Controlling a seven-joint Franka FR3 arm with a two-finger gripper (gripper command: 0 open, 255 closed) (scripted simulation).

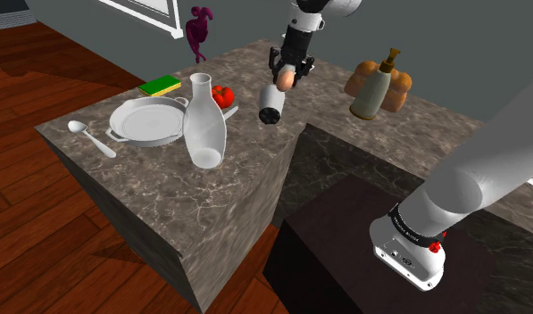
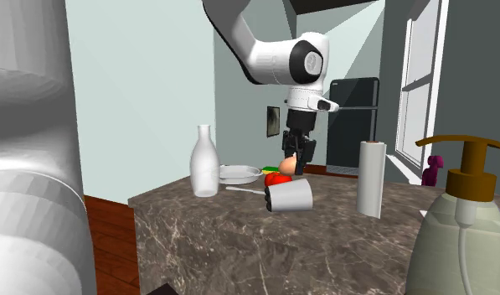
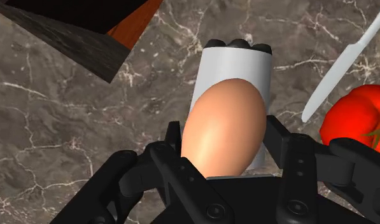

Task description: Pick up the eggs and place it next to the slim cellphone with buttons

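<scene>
My gripper (image 1: 285, 81) is shut on a brown egg (image 1: 286, 78), held above the marble counter (image 1: 211, 205). In the wrist view the egg (image 3: 223, 127) is clasped between the two black fingers (image 3: 172, 149). Straight below it lies a white cylindrical object with a black end (image 3: 236, 63), flat on the counter. The shoulder view shows that white object (image 1: 271, 104) just under the gripper. In the second exterior view the egg (image 2: 287, 163) hangs in the gripper (image 2: 293, 164) behind the white object (image 2: 290, 197).
A red tomato (image 1: 222, 95) and a white knife (image 3: 347, 63) lie close beside the white object. A white bottle (image 1: 204, 125), pan (image 1: 148, 120), spoon (image 1: 90, 136) and green sponge (image 1: 160, 86) are on the shoulder view's left. Soap dispenser (image 1: 373, 89) and bread (image 1: 400, 85) stand on its right.
</scene>
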